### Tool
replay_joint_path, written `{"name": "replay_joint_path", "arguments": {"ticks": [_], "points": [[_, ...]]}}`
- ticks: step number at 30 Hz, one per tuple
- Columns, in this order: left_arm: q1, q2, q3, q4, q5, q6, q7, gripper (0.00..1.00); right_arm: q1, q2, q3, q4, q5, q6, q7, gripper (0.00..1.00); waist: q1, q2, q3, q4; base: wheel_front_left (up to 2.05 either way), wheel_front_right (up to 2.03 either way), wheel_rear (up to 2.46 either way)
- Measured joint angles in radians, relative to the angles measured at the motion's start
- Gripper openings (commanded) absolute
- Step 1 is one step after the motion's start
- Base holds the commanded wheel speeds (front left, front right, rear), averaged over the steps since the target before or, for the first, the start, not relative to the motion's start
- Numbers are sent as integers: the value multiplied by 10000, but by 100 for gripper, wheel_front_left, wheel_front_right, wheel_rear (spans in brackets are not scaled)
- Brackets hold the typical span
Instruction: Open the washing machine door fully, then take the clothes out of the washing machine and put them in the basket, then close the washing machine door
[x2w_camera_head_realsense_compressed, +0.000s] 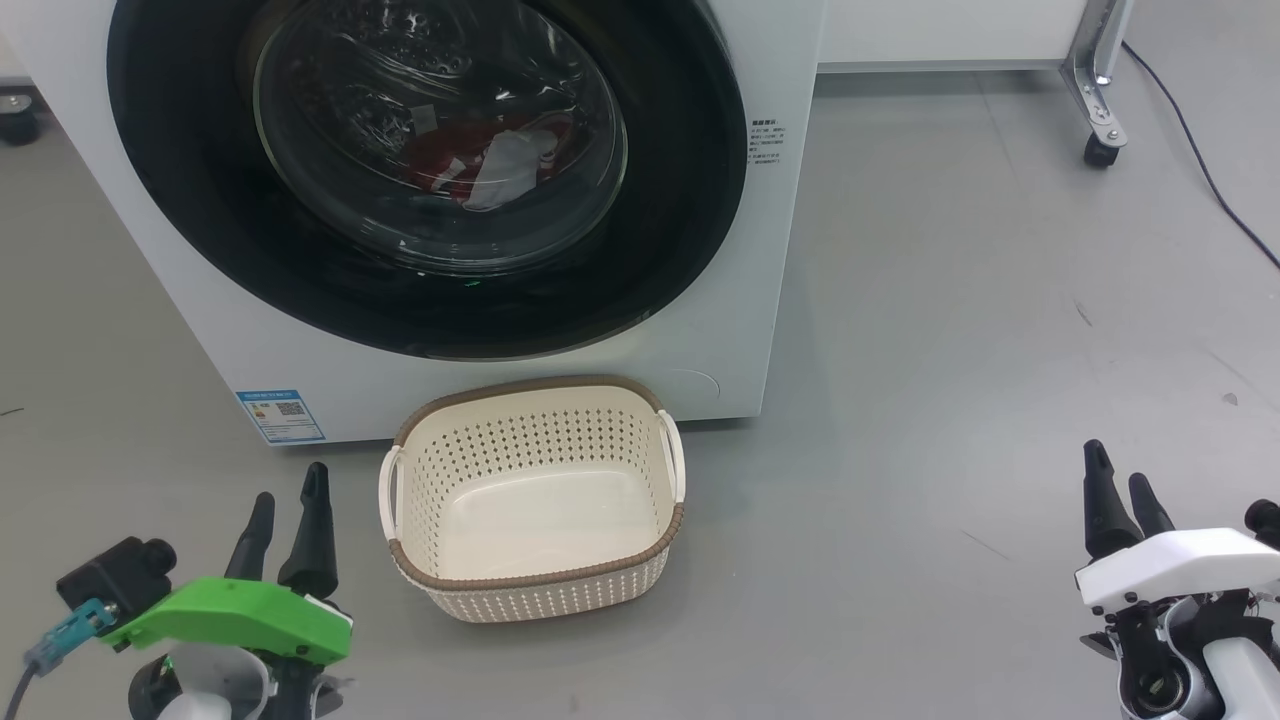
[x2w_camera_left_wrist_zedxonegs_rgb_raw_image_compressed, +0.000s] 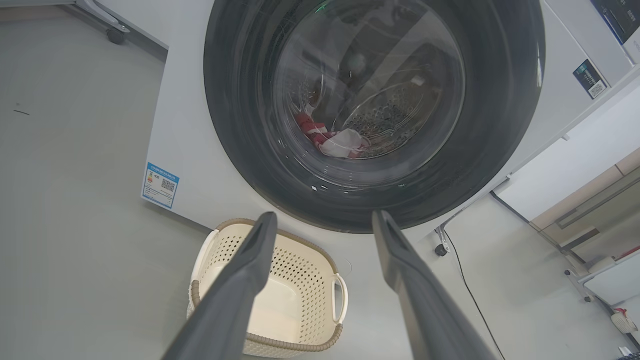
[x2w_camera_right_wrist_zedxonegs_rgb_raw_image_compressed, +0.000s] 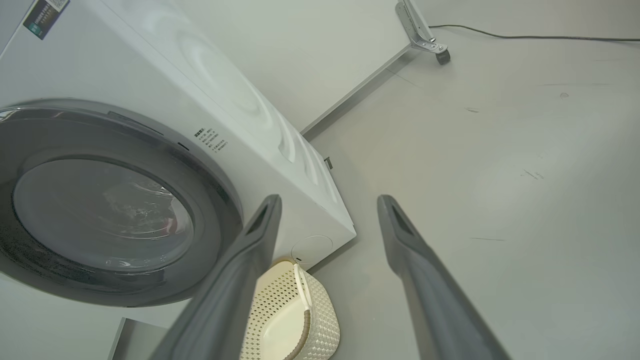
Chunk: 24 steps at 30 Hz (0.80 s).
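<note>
The white washing machine (x2w_camera_head_realsense_compressed: 760, 250) stands ahead with its round black door (x2w_camera_head_realsense_compressed: 200, 260) shut. Through the door's glass I see red clothes (x2w_camera_head_realsense_compressed: 440, 160) with a white piece (x2w_camera_head_realsense_compressed: 505, 165) lying in the drum; they also show in the left wrist view (x2w_camera_left_wrist_zedxonegs_rgb_raw_image_compressed: 320, 135). The cream basket (x2w_camera_head_realsense_compressed: 430, 440) sits on the floor just in front of the machine and holds nothing. My left gripper (x2w_camera_head_realsense_compressed: 290, 500) is open, low at the left of the basket. My right gripper (x2w_camera_head_realsense_compressed: 1120, 480) is open, far to the right over bare floor. Both hold nothing.
Grey floor (x2w_camera_head_realsense_compressed: 950, 350) spreads to the right of the machine. A wheeled metal frame leg (x2w_camera_head_realsense_compressed: 1100, 130) and a dark cable (x2w_camera_head_realsense_compressed: 1200, 150) lie at the back right. A blue label (x2w_camera_head_realsense_compressed: 282, 415) is stuck low on the machine's front.
</note>
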Motion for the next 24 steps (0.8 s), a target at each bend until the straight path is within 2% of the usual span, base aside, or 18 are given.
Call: {"name": "replay_joint_path", "arguments": {"ticks": [6, 24], "points": [[4, -13, -353, 42, 821, 169, -190, 100, -31, 10, 347, 10, -800, -228, -173, 100, 0, 0, 7, -2, 0, 0, 0], [16, -161, -926, 508, 2884, 644, -671, 100, -117, 40, 1106, 54, -2727, -485, -704, 100, 0, 0, 31, 12, 0, 0, 0]]}}
